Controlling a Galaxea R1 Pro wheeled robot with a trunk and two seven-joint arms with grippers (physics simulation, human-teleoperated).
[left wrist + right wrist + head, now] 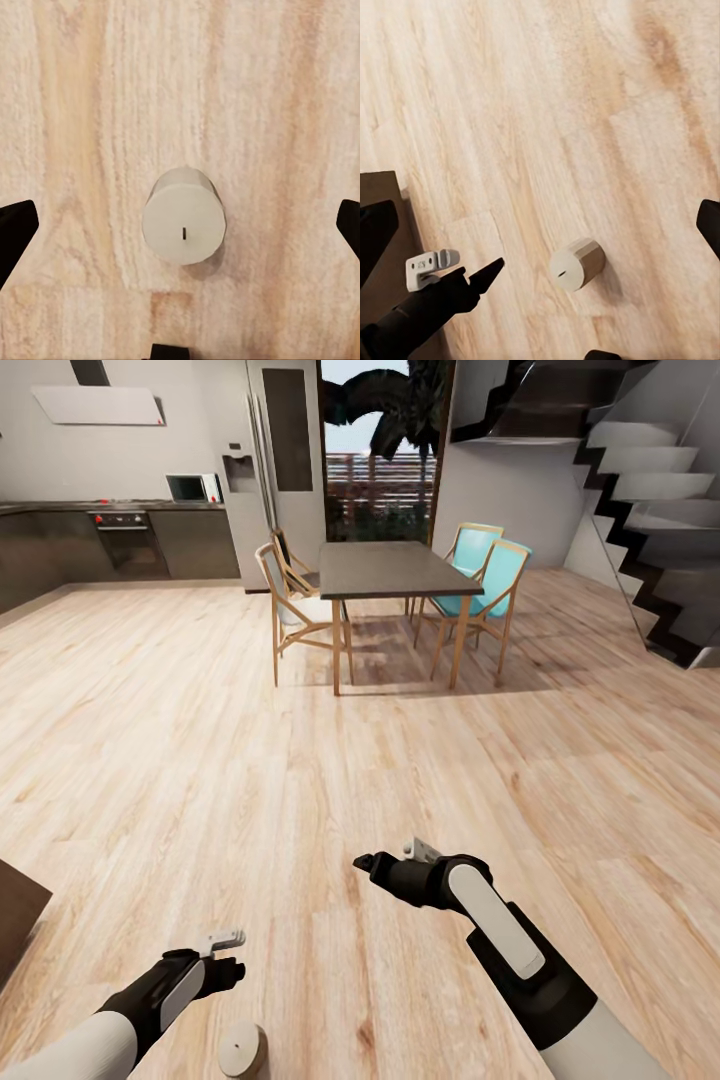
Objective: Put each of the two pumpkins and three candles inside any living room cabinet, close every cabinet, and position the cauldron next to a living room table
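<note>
The left gripper [228, 972] hangs low over the wooden floor [300, 780] at about 7 o'clock in the head view, its fingers [15, 232] spread wide and holding nothing; in the left wrist view their dark tips sit at the two edges with bare planks between. Centred in that gap, apart from both fingers, a candle [184, 225] stands upright on the floor, a stubby pale cylinder with a short dark wick on top. In the head view this candle [243, 1050] sits just at 6 o'clock from the left gripper, near the bottom edge.

The right gripper [365, 862] is held higher, at about 5 o'clock, also empty; its finger tips [375, 232] sit far apart in the right wrist view, so it is wide too. That view looks down on the same candle [576, 264] and the left gripper [484, 276] beside it, not touching.

A dark brown cabinet corner [15, 910] shows at 8 o'clock. Farther off stand a dining table [395, 570] with chairs [490, 585], and a staircase [650, 500]. No readable writing is visible.
</note>
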